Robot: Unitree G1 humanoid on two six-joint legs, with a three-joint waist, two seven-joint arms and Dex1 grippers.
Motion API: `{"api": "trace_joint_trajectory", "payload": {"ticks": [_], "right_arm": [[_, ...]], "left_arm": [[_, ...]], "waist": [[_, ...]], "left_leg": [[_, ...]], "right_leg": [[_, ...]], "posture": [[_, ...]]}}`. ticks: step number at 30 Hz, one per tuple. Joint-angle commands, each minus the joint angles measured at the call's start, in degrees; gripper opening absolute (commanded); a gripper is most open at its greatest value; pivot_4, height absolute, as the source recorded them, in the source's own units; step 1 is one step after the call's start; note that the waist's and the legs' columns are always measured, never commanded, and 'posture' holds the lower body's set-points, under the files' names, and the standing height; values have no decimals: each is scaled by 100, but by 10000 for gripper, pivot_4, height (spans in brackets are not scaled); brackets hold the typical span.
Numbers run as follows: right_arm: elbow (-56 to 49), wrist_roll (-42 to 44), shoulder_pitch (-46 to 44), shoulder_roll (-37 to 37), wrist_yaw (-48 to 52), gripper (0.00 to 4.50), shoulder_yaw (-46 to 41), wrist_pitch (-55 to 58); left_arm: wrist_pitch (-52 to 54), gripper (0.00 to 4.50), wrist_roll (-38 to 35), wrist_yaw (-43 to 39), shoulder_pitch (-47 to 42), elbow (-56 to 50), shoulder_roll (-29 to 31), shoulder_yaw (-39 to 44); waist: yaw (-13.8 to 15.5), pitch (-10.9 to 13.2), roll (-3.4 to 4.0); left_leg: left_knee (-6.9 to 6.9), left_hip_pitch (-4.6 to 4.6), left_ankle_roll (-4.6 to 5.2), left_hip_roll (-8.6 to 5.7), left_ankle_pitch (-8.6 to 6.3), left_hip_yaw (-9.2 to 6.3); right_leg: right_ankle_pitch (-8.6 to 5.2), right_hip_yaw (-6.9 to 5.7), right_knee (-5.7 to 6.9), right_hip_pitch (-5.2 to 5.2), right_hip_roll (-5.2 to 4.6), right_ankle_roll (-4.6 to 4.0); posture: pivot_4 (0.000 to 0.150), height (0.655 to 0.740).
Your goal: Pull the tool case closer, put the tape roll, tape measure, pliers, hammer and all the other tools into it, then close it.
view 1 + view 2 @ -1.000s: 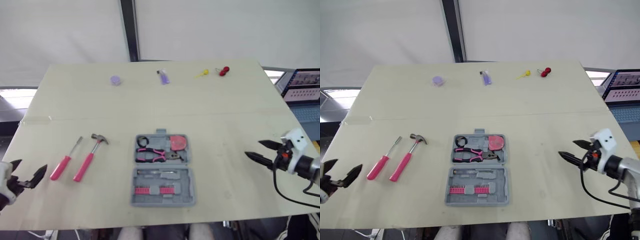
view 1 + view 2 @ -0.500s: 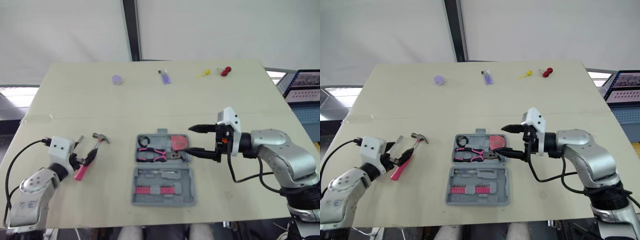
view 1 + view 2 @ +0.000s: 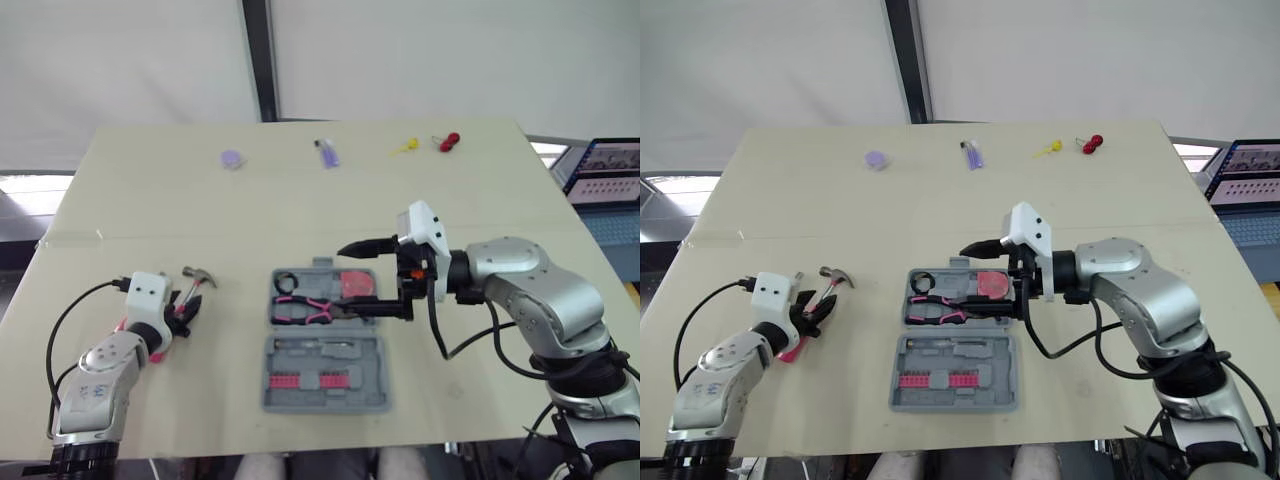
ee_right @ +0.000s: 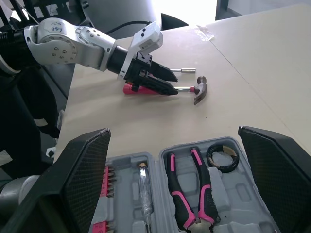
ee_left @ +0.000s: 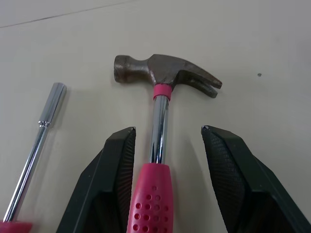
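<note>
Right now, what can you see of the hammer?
The hammer lies flat on the table, left of the open tool case. Dark, worn metal claw head, shiny steel shaft with a pink collar, pink perforated grip. The left gripper straddles it, fingers open either side of the shaft, not clamped. A driver lies alongside, apart.

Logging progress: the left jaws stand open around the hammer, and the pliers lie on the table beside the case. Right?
No: the pliers lie inside the case, as the right wrist view shows. The left jaws do stand open around the hammer.
</note>
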Motion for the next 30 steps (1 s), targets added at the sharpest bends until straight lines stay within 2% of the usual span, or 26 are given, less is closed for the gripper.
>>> {"api": "trace_joint_trajectory", "payload": {"ticks": [1,14,30], "right_arm": [[-4,50,-134,21,91,45000,-28,-35],[211,-39,-274,82,164,45000,14,-118],[165,-27,-242,10,89,45000,-66,-75]], "left_arm": [[45,23426,91,125,-145,37,-15,52],[325,23426,149,-38,-737,777,119,-136],[93,23426,352,-382,-1304,1706,150,-465]], "waist": [[-6,0,0],[-20,0,0],[4,-1,0]], "left_leg": [[0,1,0,0,0,0],[-2,1,0,0,0,0],[2,3,-1,-1,1,0]], "right_leg": [[0,0,0,0,0,0],[0,-1,3,-2,1,0],[0,-1,9,-1,0,0]], "posture": [[1500,7400],[1500,7400],[1500,7400]]}}
